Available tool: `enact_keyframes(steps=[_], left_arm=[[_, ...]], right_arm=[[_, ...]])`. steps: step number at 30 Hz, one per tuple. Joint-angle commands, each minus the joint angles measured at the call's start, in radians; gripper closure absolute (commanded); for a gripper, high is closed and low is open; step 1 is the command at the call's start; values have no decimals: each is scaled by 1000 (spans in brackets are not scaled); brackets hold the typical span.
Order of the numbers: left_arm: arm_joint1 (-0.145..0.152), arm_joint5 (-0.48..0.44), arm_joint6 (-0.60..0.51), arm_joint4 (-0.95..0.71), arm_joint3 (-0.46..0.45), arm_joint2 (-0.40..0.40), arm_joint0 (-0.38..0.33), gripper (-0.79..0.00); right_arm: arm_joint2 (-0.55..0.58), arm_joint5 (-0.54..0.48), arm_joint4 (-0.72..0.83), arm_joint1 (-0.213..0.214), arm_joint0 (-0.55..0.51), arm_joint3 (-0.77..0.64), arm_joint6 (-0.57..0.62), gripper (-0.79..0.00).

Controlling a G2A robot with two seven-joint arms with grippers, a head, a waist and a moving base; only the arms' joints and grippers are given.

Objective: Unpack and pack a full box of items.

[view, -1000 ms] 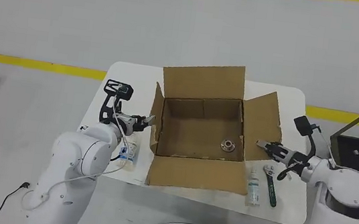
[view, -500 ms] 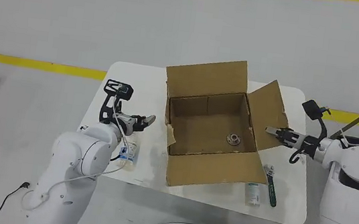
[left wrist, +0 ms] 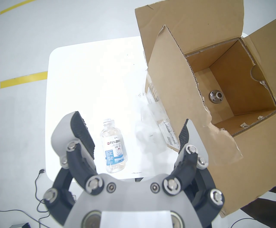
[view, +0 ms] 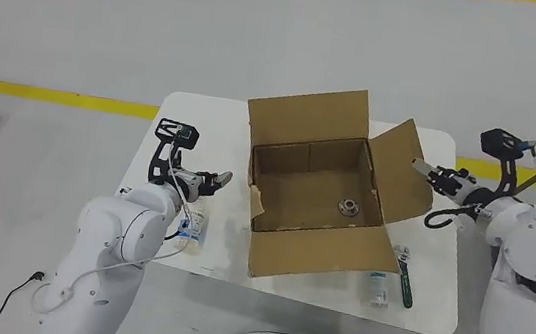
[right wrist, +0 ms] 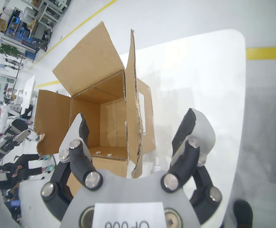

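- A brown cardboard box stands open near the middle of the white rounded tabletop. All four flaps are open, and the box sits slightly skewed to the tabletop's edges.
- The flap at the box's 9 o'clock side stands nearly upright, with a torn, ragged edge. The flap at 6 o'clock reaches out to the tabletop's near edge.
- A small round metal flange with a centre hole lies flat on the box floor, toward the floor's 4 o'clock side and close to that wall.
- A clear plastic bottle with a blue-and-white label lies on its side on the tabletop at about 8 o'clock from the box, apart from it and near the tabletop's edge.
- A second clear bottle with a white cap lies at about 5 o'clock from the box, just beside the corner of the 6 o'clock flap.
- A green-handled metal wrench lies just beside that bottle, on its 3 o'clock side.
- The left gripper hangs above the tabletop at 9 o'clock from the box, near the torn flap. Its fingers are spread wide with nothing between them, and the labelled bottle lies below it.
- The right gripper is at about 2 o'clock from the box, at the outer edge of the raised 3 o'clock flap. Its fingers are spread wide and hold nothing. Whether they touch the flap cannot be told.
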Motion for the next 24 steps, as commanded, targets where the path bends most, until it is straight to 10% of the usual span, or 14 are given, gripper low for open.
enact_keyframes(steps=[1,6,7,13,24], left_arm=[[0,0,0,0,0,0,0,-785],[0,0,0,0,0,0,0,-785],[0,0,0,0,0,0,0,-785],[0,0,0,0,0,0,0,-785],[0,0,0,0,0,0,0,-785]], right_arm=[[-18,4,-5,0,-15,-50,-45,-785],[-91,-24,-49,3,-21,-135,-130,-779],[-112,-27,-60,3,-18,-147,-142,-505],[-263,-30,-128,2,15,-126,-165,-15],[-631,48,-555,-17,197,236,5,0]])
